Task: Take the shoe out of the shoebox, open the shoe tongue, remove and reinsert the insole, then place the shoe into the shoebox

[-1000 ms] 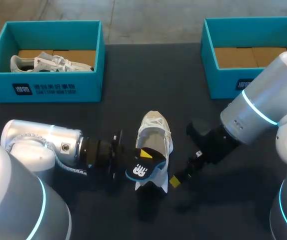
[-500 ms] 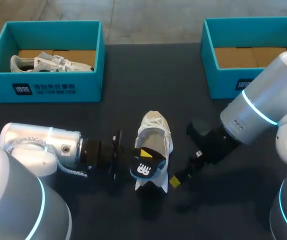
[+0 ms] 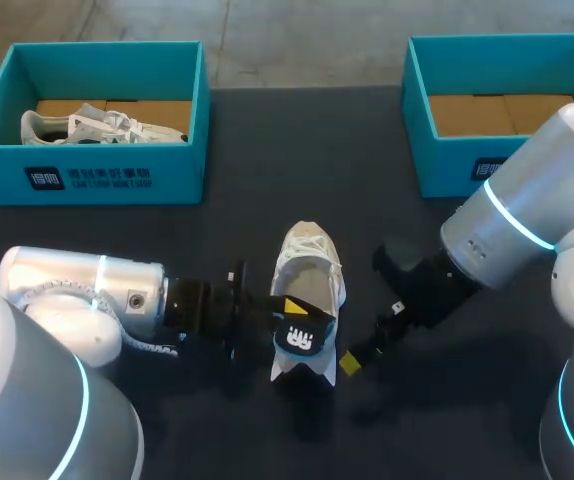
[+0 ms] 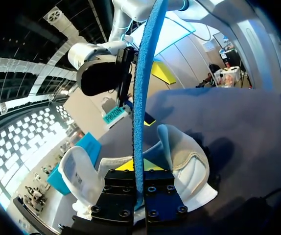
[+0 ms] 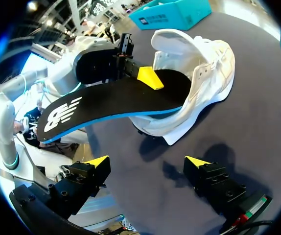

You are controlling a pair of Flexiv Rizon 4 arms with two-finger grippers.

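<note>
1. Head view: a white lace-up sneaker (image 3: pixel 308 262) stands on the dark table (image 3: pixel 267 150), in the middle toward the near edge, with its toe pointing at the far edge.
2. A black foam insole with a blue underside (image 3: pixel 303 338) has its front end inside the sneaker's opening. Its heel end sticks out toward the near edge, raised off the table.
3. The left gripper (image 3: pixel 289 318) reaches in from the left edge and is clamped on the insole. The left wrist view shows the insole edge-on between its two fingers.
4. The right gripper (image 3: pixel 352 360) sits just beside the sneaker's heel on the right, with its fingers wide apart and holding nothing.
5. An open teal cardboard shoebox (image 3: pixel 447 165) at the far right corner shows only a brown cardboard floor. A second teal shoebox (image 3: pixel 87 178) at the far left corner holds another white shoe (image 3: pixel 102 125).
6. The insole step appears to be in hand, though one moment cannot show whether the insole is coming out or going back in.
7. If it is going back in, the next move calls for sliding it forward to the toe and pressing the heel flat. The free right gripper could steady the sneaker.
</note>
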